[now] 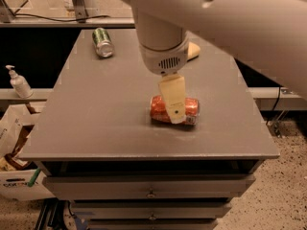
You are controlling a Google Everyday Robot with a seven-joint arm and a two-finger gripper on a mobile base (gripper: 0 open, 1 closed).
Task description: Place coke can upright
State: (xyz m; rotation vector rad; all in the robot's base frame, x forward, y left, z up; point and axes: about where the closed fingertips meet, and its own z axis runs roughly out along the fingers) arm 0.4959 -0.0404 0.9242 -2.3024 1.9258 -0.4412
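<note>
- camera view is showing the coke can (158, 110) lying on its side near the front middle of the grey table (96, 123), red-orange, its long axis running left to right.
- the gripper (175, 113) is hanging down over the can's middle, its cream tip covering part of the can; whether it is open or closed i cannot tell.
- a green can (102, 42) is lying on its side at the table's far left, well apart.
- a yellowish object (194, 51) is peeking out behind the arm (160, 42).
- a pump bottle (19, 83) is standing left of the table.
</note>
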